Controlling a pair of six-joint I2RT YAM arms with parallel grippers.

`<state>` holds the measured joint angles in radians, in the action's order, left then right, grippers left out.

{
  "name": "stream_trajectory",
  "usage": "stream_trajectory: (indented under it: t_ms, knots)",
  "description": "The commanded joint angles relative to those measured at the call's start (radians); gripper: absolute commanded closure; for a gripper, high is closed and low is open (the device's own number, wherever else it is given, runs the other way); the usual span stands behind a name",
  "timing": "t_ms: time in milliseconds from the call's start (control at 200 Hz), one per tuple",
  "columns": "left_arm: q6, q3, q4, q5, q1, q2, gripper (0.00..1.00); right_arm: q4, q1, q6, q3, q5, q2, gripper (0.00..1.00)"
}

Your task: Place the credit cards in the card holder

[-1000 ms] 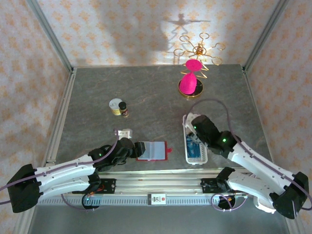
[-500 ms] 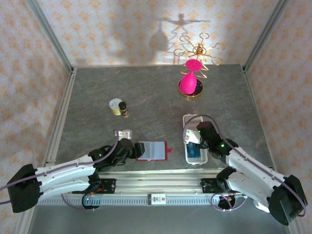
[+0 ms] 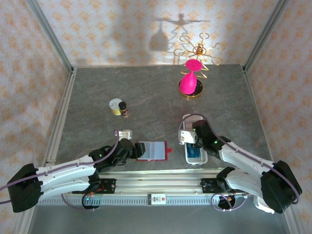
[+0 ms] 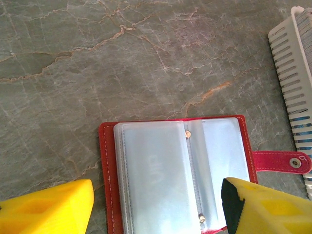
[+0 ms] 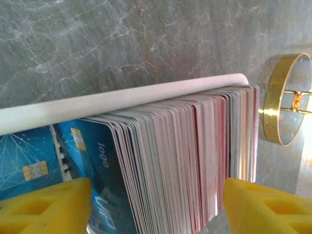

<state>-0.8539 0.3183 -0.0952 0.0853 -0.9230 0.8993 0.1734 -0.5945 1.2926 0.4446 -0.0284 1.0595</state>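
The cards (image 5: 195, 156) stand on edge in a thick stack inside a white tray (image 5: 122, 100), right of centre in the lower half of the overhead view. The right gripper (image 5: 156, 207) straddles the stack with its jaws wide; I cannot tell whether they touch it. The red wallet (image 4: 175, 170) lies open with its clear sleeves up at lower centre of the table (image 4: 97, 58). It lies below the wide jaws of the left gripper (image 4: 156, 209), ungripped, its snap tab pointing toward the tray. A gold stand (image 3: 191, 83) sits at upper right.
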Motion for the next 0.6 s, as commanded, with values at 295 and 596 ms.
stream_trajectory:
  t_ms: [295, 596]
  knots:
    - [0.007, -0.016, 0.03, -0.003, 0.0, 0.006, 0.29, 0.006, 0.004, 0.034, 0.002, -0.04, -0.008, 0.57]
    - [0.0, -0.019, 0.031, -0.008, 0.001, 0.002, 0.29, 0.019, 0.003, 0.042, -0.027, -0.042, -0.064, 0.74]
